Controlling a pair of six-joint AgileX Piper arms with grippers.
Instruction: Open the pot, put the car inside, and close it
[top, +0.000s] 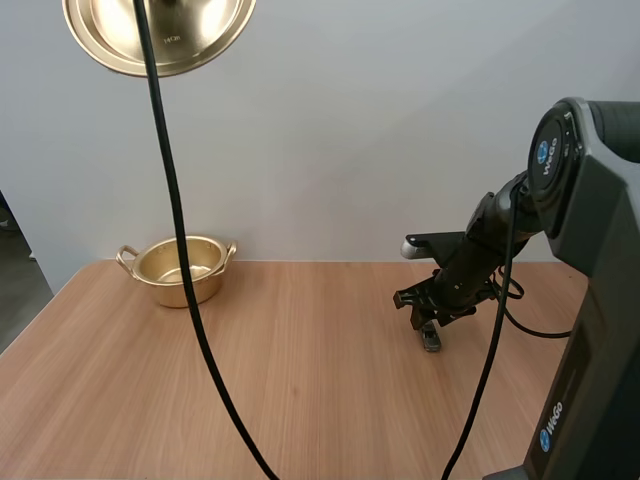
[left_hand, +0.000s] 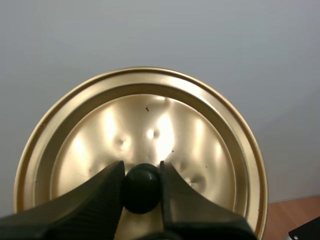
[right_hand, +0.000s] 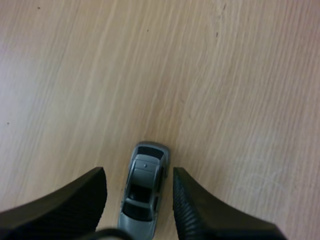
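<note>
The gold pot (top: 180, 268) stands without its lid at the back left of the wooden table (top: 300, 390). Its gold lid (top: 160, 35) hangs high above the table's left side. My left gripper (left_hand: 141, 172) is shut on the lid's black knob (left_hand: 142, 189), and the lid's gold top (left_hand: 150, 125) faces the left wrist camera. A small grey toy car (right_hand: 143, 192) lies on the table at the right. My right gripper (right_hand: 139, 172) stands open low over it, one finger on each side, with a gap to each finger. In the high view the right gripper (top: 428, 318) sits just above the car (top: 431, 341).
Bare wood stretches between the pot and the car. A plain light wall rises right behind the table's back edge. My right arm's base (top: 590, 300) stands at the right side.
</note>
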